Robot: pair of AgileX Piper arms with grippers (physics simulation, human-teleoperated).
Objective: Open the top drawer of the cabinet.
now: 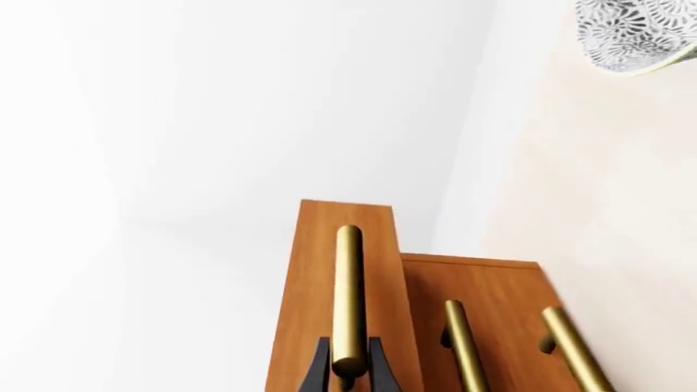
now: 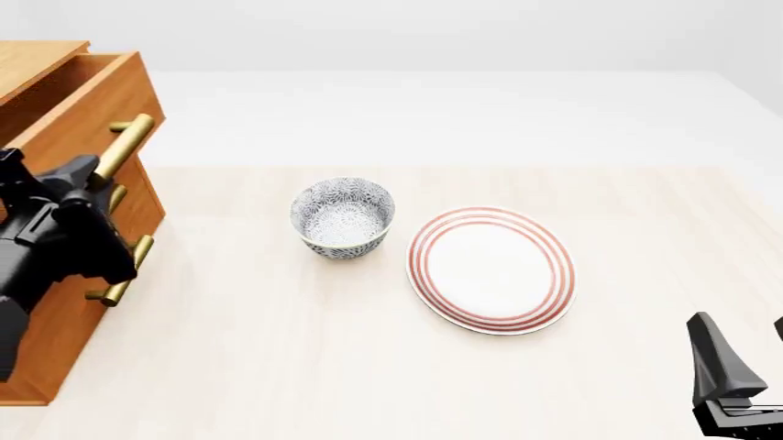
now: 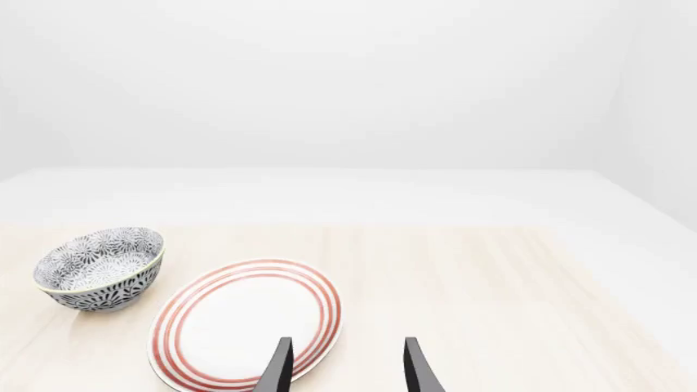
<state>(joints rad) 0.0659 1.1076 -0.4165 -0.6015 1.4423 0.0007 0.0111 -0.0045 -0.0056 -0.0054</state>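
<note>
The orange-brown cabinet [image 2: 49,312] stands at the table's left edge. Its top drawer [image 2: 86,101] juts out past the two lower drawers. In the left wrist view the top drawer's front [image 1: 316,286] stands proud of the cabinet face [image 1: 501,310]. My left gripper [image 1: 348,371] is shut on the top drawer's brass bar handle [image 1: 348,286], one black finger on each side. In the front view that gripper [image 2: 76,183] sits against the handle [image 2: 125,145]. My right gripper [image 3: 343,367] hangs open and holds nothing, at the near right [image 2: 740,367].
A patterned bowl [image 2: 344,217] stands mid-table with a red-ringed white plate [image 2: 492,269] to its right. The two lower brass handles [image 1: 468,347] show beside the held one. The right gripper hovers well clear of the plate.
</note>
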